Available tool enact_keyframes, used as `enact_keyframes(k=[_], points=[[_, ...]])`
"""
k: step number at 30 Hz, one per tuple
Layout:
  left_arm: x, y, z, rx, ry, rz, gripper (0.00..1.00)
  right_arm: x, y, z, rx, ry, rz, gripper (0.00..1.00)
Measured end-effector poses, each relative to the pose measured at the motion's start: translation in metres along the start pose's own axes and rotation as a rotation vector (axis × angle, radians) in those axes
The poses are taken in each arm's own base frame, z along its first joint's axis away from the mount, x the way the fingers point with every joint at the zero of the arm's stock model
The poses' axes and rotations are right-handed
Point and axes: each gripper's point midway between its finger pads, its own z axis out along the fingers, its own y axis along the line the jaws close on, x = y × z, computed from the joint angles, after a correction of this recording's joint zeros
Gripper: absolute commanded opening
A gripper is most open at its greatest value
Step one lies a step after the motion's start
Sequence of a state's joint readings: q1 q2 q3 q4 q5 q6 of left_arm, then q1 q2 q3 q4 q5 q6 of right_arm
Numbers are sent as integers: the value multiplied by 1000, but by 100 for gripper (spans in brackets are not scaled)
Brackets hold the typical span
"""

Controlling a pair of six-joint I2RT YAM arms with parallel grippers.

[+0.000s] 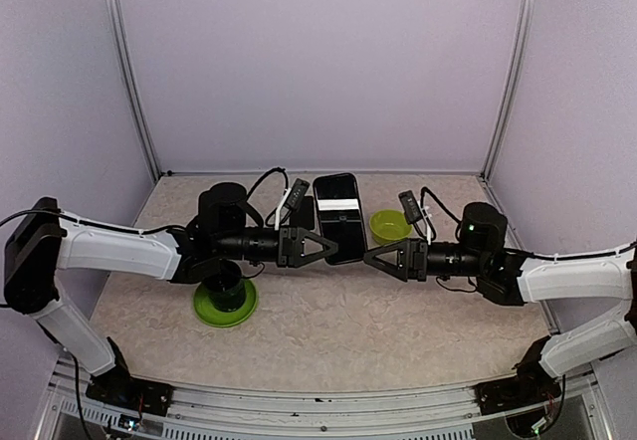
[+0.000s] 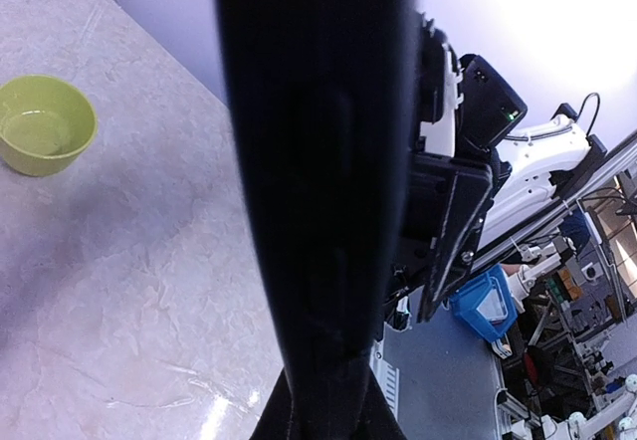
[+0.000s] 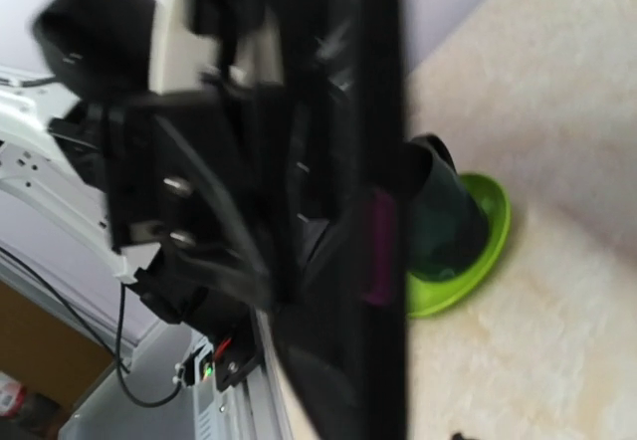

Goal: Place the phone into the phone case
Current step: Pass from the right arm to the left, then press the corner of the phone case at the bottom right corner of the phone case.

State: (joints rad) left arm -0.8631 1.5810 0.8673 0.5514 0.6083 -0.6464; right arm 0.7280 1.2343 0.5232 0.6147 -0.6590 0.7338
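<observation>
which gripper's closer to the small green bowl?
Right. The right gripper sits just left of the bowl, towards the arm bases. The left gripper is farther left, over the phone.

two black two-finger grippers, the left gripper point(image 1: 326, 247) and the right gripper point(image 1: 372, 258); one flat black rectangular phone point(image 1: 336, 211); one small lime-green bowl point(image 1: 390, 225); one lime-green round plate point(image 1: 212, 316); one dark green cup point(image 1: 227, 281).

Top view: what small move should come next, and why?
Probably steady the phone with the left tool and press gently inward with the right tool: only the left one pinches its near end, and the wrist views cannot confirm its edge is seated.
</observation>
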Motion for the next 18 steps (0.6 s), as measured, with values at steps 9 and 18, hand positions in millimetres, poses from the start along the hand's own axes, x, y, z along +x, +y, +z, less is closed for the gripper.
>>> enact_keyframes(k=[9, 18], points=[[5, 4, -3, -18, 0, -6, 0, 11, -11, 10, -7, 33, 84, 47], [7, 11, -6, -52, -5, -7, 0, 10, -21, 24, 2, 47, 165, 0]])
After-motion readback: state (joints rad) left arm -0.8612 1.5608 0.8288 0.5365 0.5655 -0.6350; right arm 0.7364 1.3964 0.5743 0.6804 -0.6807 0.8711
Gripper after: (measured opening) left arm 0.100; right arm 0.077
